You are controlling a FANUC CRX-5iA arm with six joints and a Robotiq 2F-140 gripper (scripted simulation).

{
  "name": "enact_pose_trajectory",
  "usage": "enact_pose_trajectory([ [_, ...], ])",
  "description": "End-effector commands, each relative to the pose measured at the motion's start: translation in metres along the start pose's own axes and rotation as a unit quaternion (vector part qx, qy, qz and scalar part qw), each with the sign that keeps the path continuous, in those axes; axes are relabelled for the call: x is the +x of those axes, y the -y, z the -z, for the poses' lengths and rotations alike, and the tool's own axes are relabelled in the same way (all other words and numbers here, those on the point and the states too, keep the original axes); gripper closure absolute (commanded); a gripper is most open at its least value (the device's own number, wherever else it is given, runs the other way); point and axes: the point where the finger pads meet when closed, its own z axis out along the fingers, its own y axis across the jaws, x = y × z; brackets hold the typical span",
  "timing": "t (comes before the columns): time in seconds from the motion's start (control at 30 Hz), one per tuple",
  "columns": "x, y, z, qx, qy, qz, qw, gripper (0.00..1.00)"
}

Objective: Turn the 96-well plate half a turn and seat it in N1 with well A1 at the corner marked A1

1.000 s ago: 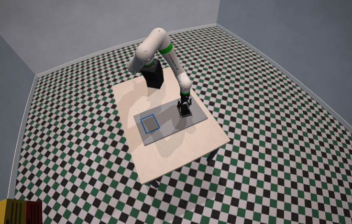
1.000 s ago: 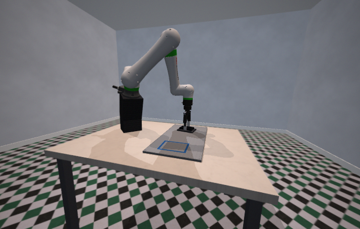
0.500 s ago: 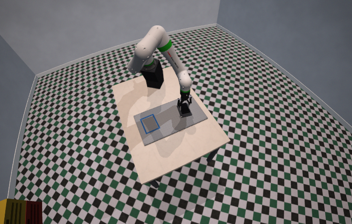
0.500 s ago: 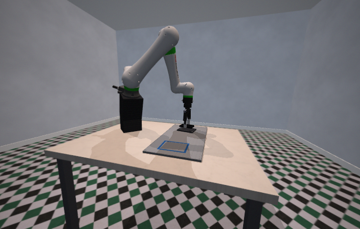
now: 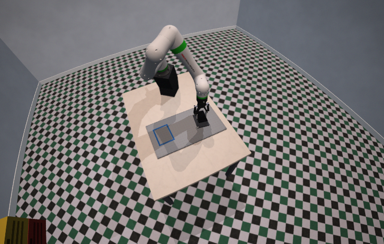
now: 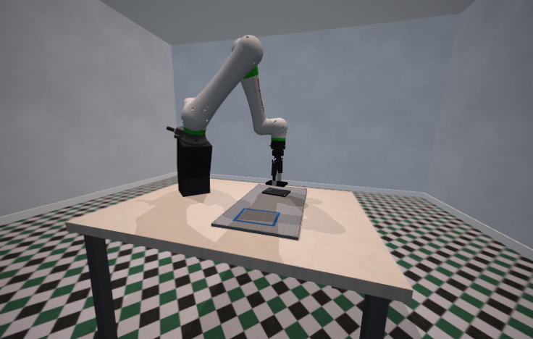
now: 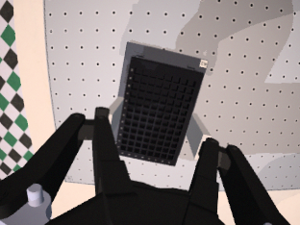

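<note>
The black 96-well plate [image 7: 157, 111] is between my gripper's [image 7: 156, 132] fingers, which are shut on its two long sides. In the exterior view the plate [image 6: 277, 183] hangs level a little above the dark nest N1 [image 6: 276, 192] at the far end of the grey deck. In the top view the gripper [image 5: 201, 112] stands straight over the nest [image 5: 202, 123]. In the wrist view the nest's far edge [image 7: 168, 55] shows beyond the plate, with a small white mark [image 7: 203, 62] at its far right corner. I cannot tell which corner of the plate is cut off.
The blue taped outline B1 [image 5: 163, 134] lies on the grey perforated deck [image 5: 186, 132] toward its other end, and it also shows in the exterior view [image 6: 256, 216]. The arm's black pedestal [image 5: 166, 82] stands at the table's back.
</note>
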Motion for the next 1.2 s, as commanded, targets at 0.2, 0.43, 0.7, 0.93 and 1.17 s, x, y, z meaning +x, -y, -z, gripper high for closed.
enact_pose_trajectory([
  [0.2, 0.0, 0.0, 0.015, 0.0, 0.0, 0.0, 1.0, 1.0],
  [0.43, 0.0, 0.0, 0.015, 0.0, 0.0, 0.0, 1.0, 1.0],
  [0.7, 0.0, 0.0, 0.015, 0.0, 0.0, 0.0, 1.0, 1.0],
  [0.93, 0.002, -0.01, 0.015, 0.0, 0.0, 0.05, 0.999, 1.0],
  [1.17, 0.005, -0.033, 0.014, 0.0, 0.0, 0.166, 0.986, 1.0],
])
